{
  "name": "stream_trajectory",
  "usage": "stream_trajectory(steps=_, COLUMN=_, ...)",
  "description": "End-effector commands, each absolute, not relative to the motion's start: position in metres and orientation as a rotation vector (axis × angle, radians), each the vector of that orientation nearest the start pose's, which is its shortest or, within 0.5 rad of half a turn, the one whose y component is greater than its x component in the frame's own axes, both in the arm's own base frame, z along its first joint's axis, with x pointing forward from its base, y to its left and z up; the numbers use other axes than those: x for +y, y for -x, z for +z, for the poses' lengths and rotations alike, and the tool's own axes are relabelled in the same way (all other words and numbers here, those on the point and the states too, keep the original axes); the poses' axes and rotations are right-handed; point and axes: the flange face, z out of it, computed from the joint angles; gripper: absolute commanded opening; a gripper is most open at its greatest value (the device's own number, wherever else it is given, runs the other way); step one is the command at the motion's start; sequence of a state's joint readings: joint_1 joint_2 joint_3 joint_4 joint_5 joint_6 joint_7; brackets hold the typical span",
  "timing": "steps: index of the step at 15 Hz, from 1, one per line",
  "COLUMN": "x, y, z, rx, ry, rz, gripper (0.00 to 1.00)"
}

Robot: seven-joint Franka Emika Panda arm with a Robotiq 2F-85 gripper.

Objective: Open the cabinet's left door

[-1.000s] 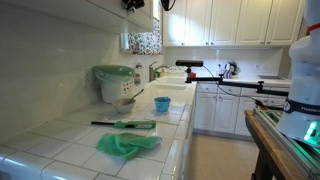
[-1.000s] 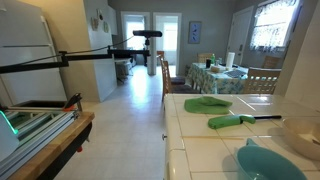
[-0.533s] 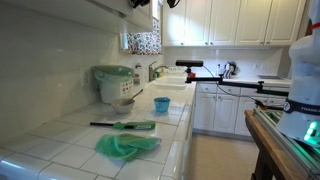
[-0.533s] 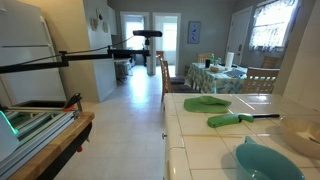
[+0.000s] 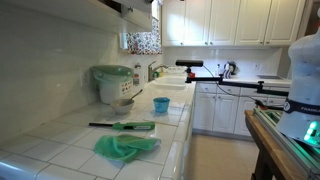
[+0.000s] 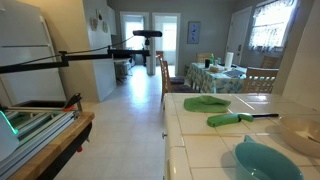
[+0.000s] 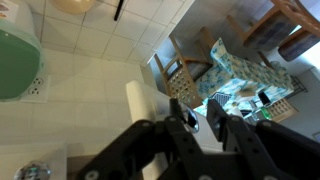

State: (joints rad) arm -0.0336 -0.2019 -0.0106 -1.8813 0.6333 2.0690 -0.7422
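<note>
In the wrist view, which looks down from high over the counter, my gripper [image 7: 200,116] is shut on the small round knob [image 7: 190,118] of the left door [image 7: 140,104]. That door shows as a white panel edge just left of the fingers [image 7: 218,115]. In an exterior view the cabinet [image 5: 140,10] sits at the top edge with its white door leaf angled out. The gripper is almost entirely above that frame. The other exterior view shows neither the cabinet nor the gripper.
Below on the tiled counter [image 5: 60,140] stand a white bin with a green lid, a teal cup [image 5: 161,104], a green-handled lighter [image 5: 130,125] and a green cloth [image 5: 125,145]. A black camera rig [image 5: 200,66] crosses mid-room. A dining table [image 6: 215,75] stands beyond.
In the exterior view the gripper's dark shape has slid right and up, almost out of the top of the frame. The white door leaf has swung further out with it.
</note>
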Motion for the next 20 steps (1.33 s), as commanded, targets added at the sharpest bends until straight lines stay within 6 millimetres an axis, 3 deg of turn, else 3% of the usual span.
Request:
stream_trajectory(steps=1, x=0.057, y=-0.505, z=0.665, rx=-0.775, ry=2.386, rz=-0.802, gripper=0.09)
stream_trajectory(steps=10, x=0.105, y=-0.472, z=0.662, rx=-0.831, ry=2.344, rz=-0.791, gripper=0.09)
stream_trajectory(steps=14, x=0.127, y=-0.463, z=0.663, rx=-0.667, ry=2.398, rz=-0.838, gripper=0.09)
stream_trajectory(steps=20, x=0.181, y=-0.433, z=0.672, rx=-0.569, ry=2.439, rz=-0.871, gripper=0.09)
